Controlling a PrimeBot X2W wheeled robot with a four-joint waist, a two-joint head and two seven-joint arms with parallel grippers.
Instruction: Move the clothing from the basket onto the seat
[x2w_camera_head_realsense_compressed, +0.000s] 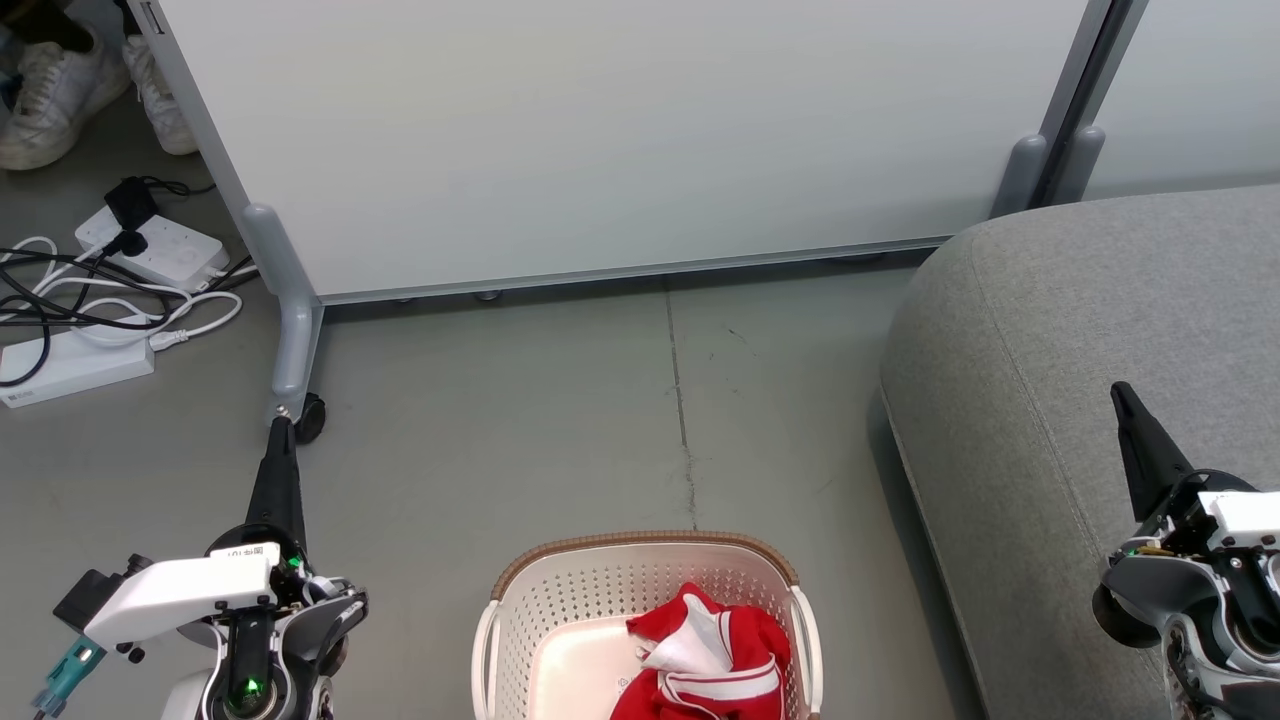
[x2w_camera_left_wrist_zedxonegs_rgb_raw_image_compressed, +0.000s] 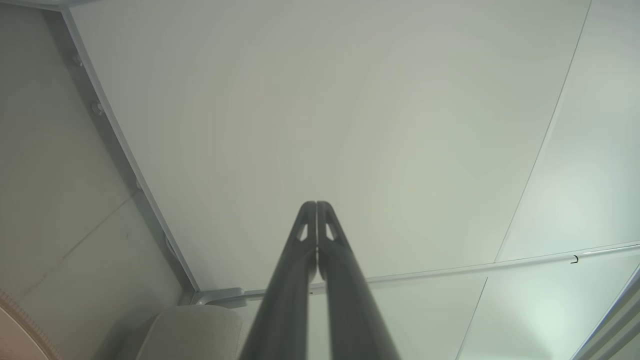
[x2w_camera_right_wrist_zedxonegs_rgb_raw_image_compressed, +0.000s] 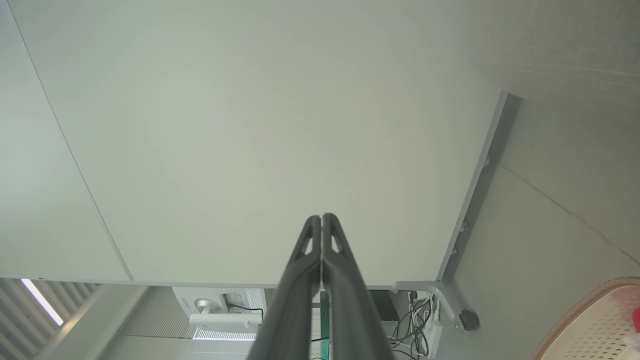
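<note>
White partition (x2w_camera_head_realsense_compressed: 620, 140) stands on the grey floor (x2w_camera_head_realsense_compressed: 500, 430), caster (x2w_camera_head_realsense_compressed: 311, 418) at its left foot. Left of it, two power strips (x2w_camera_head_realsense_compressed: 165, 250) amid tangled cables (x2w_camera_head_realsense_compressed: 90, 300), white sneakers (x2w_camera_head_realsense_compressed: 50, 100) behind. A crack (x2w_camera_head_realsense_compressed: 682, 400) crosses the floor.

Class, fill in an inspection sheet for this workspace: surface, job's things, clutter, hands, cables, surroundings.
Surface: grey floor with a thin crack line.
Job's things: red clothing bunched in the basket; grey seat to the basket's right.
Clutter: white shoes at far left.
Hands: left hand and right hand shut, holding nothing, either side of the basket.
Cables: tangled cables and power strips on the floor, left.
Surroundings: white partition panel on a wheeled foot.
</note>
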